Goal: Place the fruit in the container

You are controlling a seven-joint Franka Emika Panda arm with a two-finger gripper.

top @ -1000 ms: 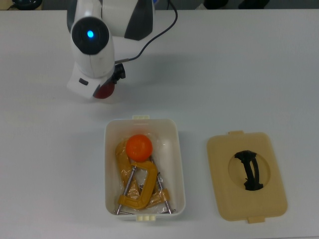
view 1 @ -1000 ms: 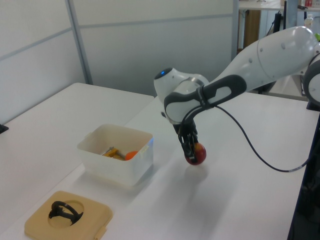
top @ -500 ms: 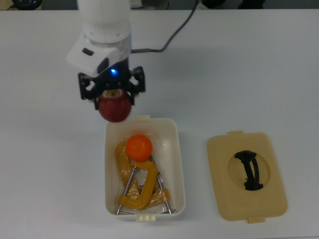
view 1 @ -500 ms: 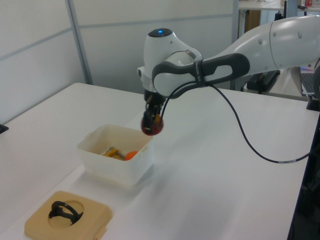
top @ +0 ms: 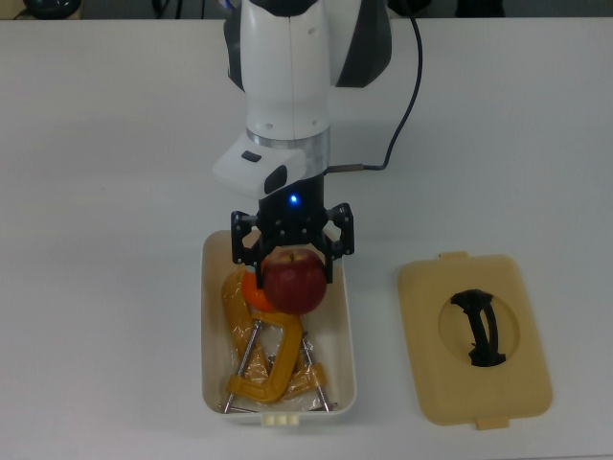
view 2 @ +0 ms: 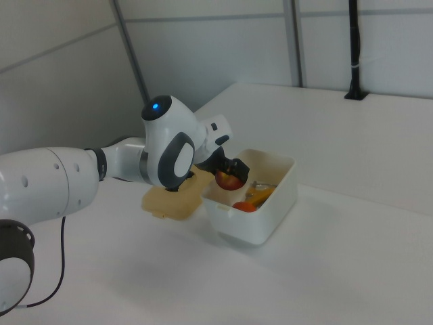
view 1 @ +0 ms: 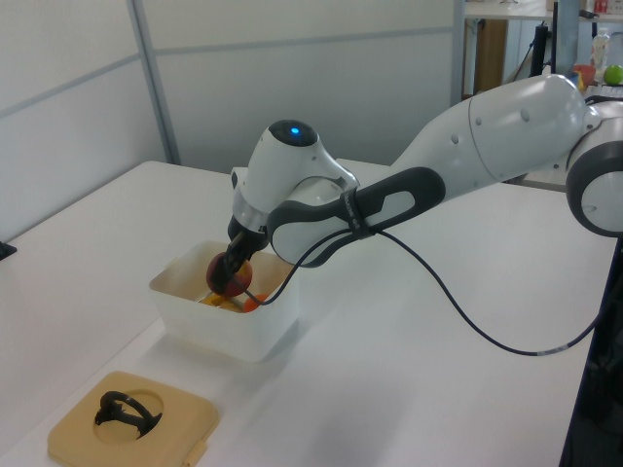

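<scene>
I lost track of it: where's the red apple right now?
In the top view, the red apple hangs in the gripper above the white container, over the orange.

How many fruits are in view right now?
2. The red apple is held in the claw over the white container; the orange lies inside, mostly hidden beneath it.

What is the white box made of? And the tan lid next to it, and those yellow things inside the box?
The box looks like thin, glossy white plastic: its walls let a little light through. The lid looks like matte tan plastic, moulded in one piece, with a black handle that may be plastic too. The clamps look like metal painted yellow-orange, with bare shiny steel screws.
</scene>
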